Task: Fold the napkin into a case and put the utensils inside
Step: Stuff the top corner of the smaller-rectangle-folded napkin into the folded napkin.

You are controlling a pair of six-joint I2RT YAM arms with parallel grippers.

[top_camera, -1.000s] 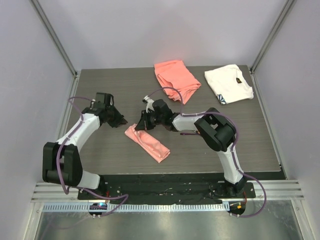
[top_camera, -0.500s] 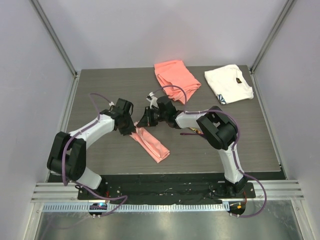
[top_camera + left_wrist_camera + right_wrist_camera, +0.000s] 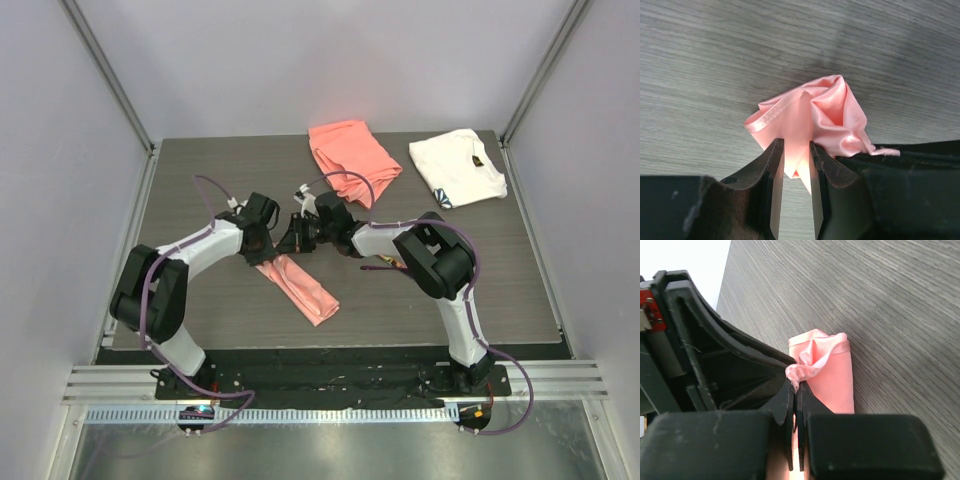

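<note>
Top external view: on the tabletop (image 3: 500, 285) the folded napkin (image 3: 305, 288) lies between your arms. Right jaws are clamped on its hem (image 3: 801, 372); left jaws stand slightly apart around a fold. Uneven pulling could let the slippery cloth unfold.

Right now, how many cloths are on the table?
3. The pale-pink napkin lies mid-table, the coral-orange cloth at the far edge, the white cloth in the far right corner. None look hidden.

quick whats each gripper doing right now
left gripper: open, jaws astride a fold of the napkin
right gripper: shut on the napkin's hem
</note>
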